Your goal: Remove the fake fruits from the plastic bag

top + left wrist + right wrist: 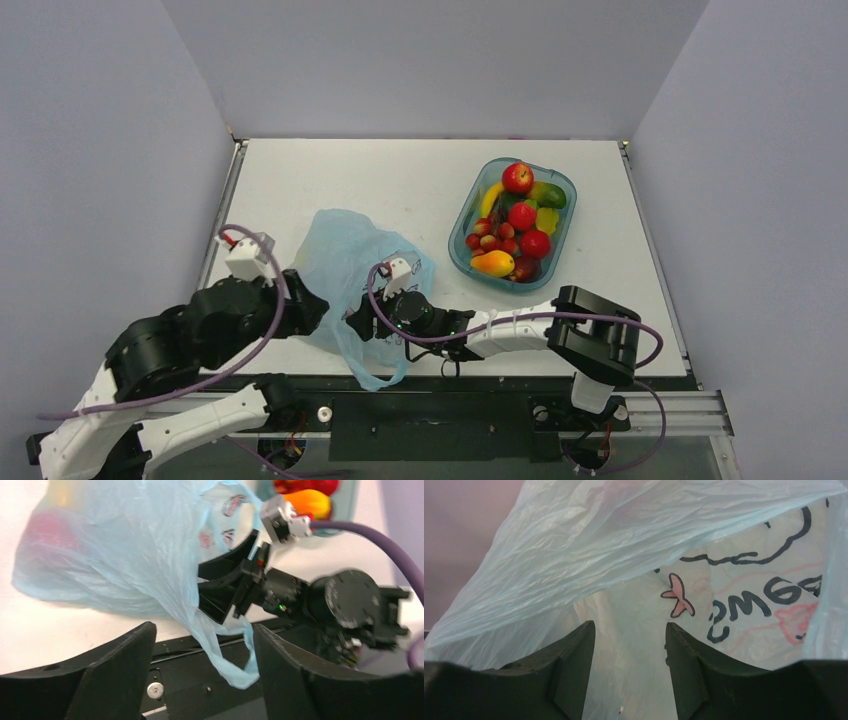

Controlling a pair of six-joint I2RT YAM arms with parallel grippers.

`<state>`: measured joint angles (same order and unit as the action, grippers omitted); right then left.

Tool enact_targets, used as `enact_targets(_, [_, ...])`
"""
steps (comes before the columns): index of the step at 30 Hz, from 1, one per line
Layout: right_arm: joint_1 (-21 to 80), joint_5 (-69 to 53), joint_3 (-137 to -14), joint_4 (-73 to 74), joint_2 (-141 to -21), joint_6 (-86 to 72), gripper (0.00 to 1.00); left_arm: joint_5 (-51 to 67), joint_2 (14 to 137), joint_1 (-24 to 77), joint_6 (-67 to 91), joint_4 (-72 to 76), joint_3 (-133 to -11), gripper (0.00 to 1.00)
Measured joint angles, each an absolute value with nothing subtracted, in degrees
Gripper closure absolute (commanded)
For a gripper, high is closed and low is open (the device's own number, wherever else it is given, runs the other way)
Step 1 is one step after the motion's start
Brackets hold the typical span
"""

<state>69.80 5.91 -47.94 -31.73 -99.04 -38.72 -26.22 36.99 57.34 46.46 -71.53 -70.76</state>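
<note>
The light-blue plastic bag (345, 255) lies crumpled near the table's front edge, its cartoon print facing the right wrist camera (744, 605). One loop handle (235, 672) droops over the front edge. Through the film a red fruit (45, 530) shows dimly, with a yellowish tint (65, 492) above it; no other fake fruits can be made out inside. My left gripper (202, 630) is open at the bag's left side (315, 303), the drooping handle loose beyond its fingers. My right gripper (629, 627) is open and pushed into the bag's mouth (357, 322), with only film between its fingers.
A teal transparent tub (572, 200) at the back right holds several fruits, among them red apples, strawberries and a mango (493, 263). The black frame rail (440, 400) runs just below the table's front edge. Grey walls enclose three sides.
</note>
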Motion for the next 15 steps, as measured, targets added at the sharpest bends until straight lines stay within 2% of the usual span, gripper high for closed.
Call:
enact_targets(4, [69.41, 5.74, -49.6, -34.68, -102.61, -39.81, 0.57, -28.64, 46.92, 53.69, 45.71, -71.24, -69.71, 0.31])
enact_targets(5, [69.3, 5.67, -50.0, -35.68, -103.39, -40.03, 0.59, -28.14, 48.53, 50.68, 44.64, -69.8, -68.42, 0.36])
enact_targets(8, [68.49, 5.67, -50.92, -38.11, -105.56, -40.93, 0.62, -24.53, 50.13, 37.85, 40.53, -64.62, -62.89, 0.47])
enact_targets(15, [66.26, 6.04, -51.57, -40.32, -108.44, -42.54, 0.65, -9.21, 56.38, 7.88, 29.21, -52.73, -58.61, 0.57])
